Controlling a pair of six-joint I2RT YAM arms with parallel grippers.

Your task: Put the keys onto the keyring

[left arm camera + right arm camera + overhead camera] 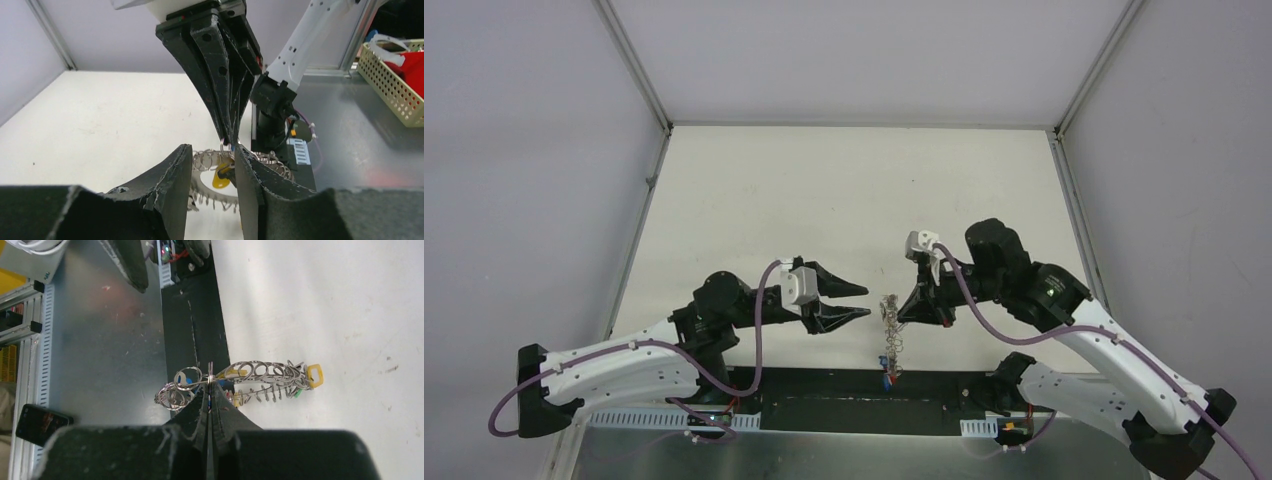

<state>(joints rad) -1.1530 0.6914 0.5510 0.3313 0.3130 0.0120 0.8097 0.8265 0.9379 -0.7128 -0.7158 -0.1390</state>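
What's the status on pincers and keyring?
Right pincer shut on silvery chain-like metal keyring. Left pincer open, close by, not touching. Nothing between them.

Glossy silvery metal wire, bright glints: keyring [255, 371]. Smooth, slightly shiny plastic: yellow tag [315, 376]. Matt black, rough, pitted, frayed edges: left gripper [210, 155] fingers [165, 190]. Matt off-white, faintly scuffed: table [325, 300]. Grey, scratched, dull sheen: metal sheet [100, 340].

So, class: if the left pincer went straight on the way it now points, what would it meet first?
Most likely the keyring, pinched in the shut right pincer. It sits right ahead of the open left pincer, with nothing between. Depth is unclear; the right pincer's tips are close behind.
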